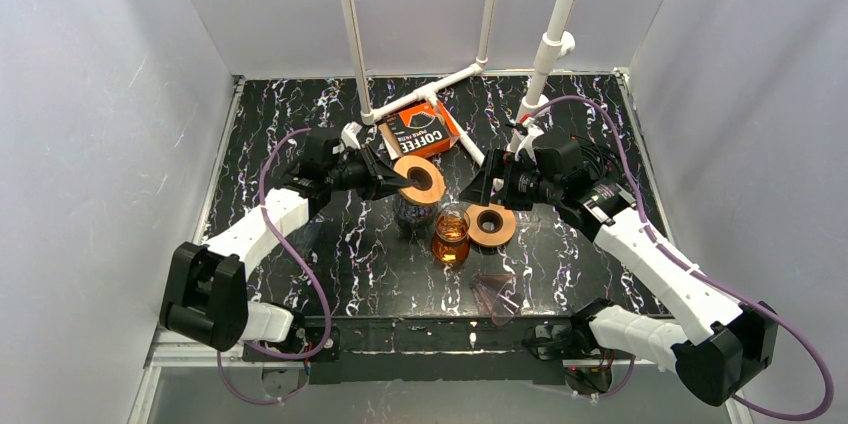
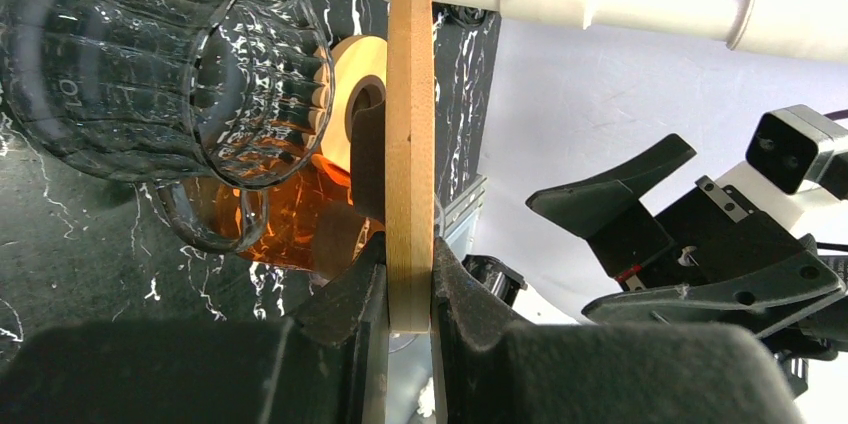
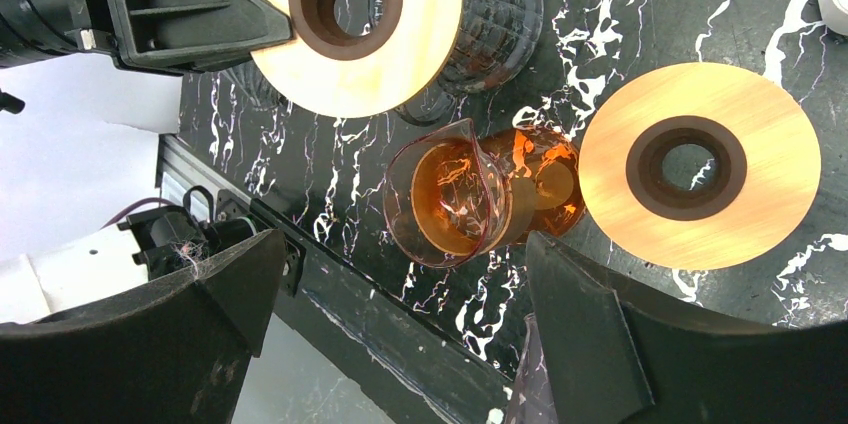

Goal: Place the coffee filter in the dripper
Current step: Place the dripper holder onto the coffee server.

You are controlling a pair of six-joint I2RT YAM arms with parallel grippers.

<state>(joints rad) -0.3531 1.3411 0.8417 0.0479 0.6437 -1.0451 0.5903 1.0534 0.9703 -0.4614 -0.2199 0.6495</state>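
- Nearest the arm bases, low and right of centre in the top view, a small translucent cone [image 1: 497, 294] lies on the black marbled counter [image 1: 300, 144]. I cannot tell what it is made of.
- Just beyond it, at mid-frame, stands the amber glass dripper [image 3: 470, 199]. Its wide mouth faces the right wrist camera, and nothing shows inside it.
- Just to its right, a wooden disc [image 3: 605, 169] with a dark collar round its centre hole lies flat on the counter.
- The right gripper [image 3: 402, 254] hangs above the amber dripper and the flat disc. Its jaws are spread wide and hold nothing.
- Left of centre, the left gripper [image 2: 408, 279] is clamped on the rim of a second wooden disc [image 2: 410, 144]. This one is lifted off the counter, and the left wrist camera sees it edge-on.
- A clear ribbed glass dripper [image 2: 150, 54] sits under and beside the lifted disc. In the top view the disc partly covers it.
- Farther back, above centre in the top view, an orange box lettered COFFEE [image 1: 420, 129] lies on the counter against the foot of the white pipe frame [image 1: 420, 94].
- No filter can be made out outside that box.
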